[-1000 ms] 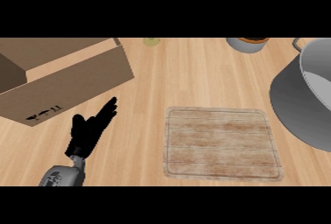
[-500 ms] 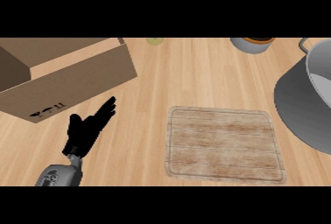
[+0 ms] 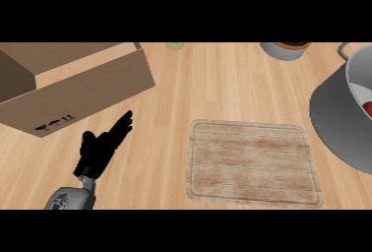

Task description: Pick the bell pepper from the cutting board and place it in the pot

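— Where's the bell pepper [image 3: 367,109]?

— I see red inside the pot [image 3: 335,123], far right; the cutting board [image 3: 253,165] carries nothing.

— Which hand is close?

— Only my left hand [image 3: 102,147] shows, fingers straight, holding nothing, left of the board, well apart from the pot.

Setting: a kitchen work surface. A light wooden counter [image 3: 210,83] with visible plank grain fills the view. On it lies a pale wooden cutting board [image 3: 253,165] with rounded corners and a groove near its rim. At the right edge stands a large grey metal pot [image 3: 335,123], only partly in view, with something red showing inside it. At the top edge sits a small grey container [image 3: 285,49] with dark contents. A brown cardboard box [image 3: 69,83], open at the top, occupies the upper left.
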Controlling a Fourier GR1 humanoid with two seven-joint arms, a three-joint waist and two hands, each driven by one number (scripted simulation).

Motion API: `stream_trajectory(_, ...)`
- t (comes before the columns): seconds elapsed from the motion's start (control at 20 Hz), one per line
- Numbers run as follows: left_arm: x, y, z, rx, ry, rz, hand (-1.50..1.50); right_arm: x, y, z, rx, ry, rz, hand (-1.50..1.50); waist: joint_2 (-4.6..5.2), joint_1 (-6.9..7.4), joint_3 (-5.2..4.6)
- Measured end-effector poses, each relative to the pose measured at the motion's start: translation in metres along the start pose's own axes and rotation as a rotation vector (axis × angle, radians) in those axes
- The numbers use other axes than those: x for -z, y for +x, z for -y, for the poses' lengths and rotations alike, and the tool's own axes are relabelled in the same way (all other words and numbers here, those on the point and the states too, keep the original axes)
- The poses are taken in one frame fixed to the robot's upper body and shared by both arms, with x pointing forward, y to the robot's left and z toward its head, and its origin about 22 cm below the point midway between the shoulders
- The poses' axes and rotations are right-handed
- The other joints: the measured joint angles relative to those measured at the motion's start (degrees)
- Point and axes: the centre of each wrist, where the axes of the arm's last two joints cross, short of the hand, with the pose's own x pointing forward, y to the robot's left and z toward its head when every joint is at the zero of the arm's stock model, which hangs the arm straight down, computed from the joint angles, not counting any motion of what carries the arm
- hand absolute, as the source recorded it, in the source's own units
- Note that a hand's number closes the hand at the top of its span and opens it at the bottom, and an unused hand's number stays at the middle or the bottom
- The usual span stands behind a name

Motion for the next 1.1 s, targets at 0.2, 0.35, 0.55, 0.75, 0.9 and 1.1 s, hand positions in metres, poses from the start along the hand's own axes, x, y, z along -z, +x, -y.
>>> stream_trajectory(0.2,0.004,0.003,-0.003,-0.003,0.005,-0.004,0.0,0.01,0.014,-0.011,0.019,0.067,-0.008,-1.5,-0.05,-0.41,-0.07)
stream_trajectory(0.35,0.001,0.001,-0.001,-0.008,0.004,-0.003,0.0,0.008,0.021,-0.008,0.156,0.015,0.066,-1.5,-0.2,-0.67,-0.1)
stream_trajectory(0.55,-0.001,0.001,-0.003,-0.006,0.011,-0.002,0.0,0.001,0.033,0.002,0.417,-0.121,0.174,-1.5,-0.18,-0.87,0.11)
stream_trajectory(0.75,-0.003,0.002,0.002,-0.006,0.023,-0.002,0.0,0.001,0.03,0.017,0.685,-0.274,0.207,-1.5,-0.29,-1.45,0.16)
stream_trajectory(0.9,-0.003,0.0,0.002,-0.007,0.029,-0.008,0.0,0.003,0.023,0.027,0.837,-0.386,0.19,-1.5,-0.35,-1.85,0.1)
stream_trajectory(1.1,-0.005,-0.004,-0.002,-0.013,0.037,-0.011,0.0,0.01,0.001,0.033,0.978,-0.513,0.171,-1.5,-0.54,-2.5,0.03)
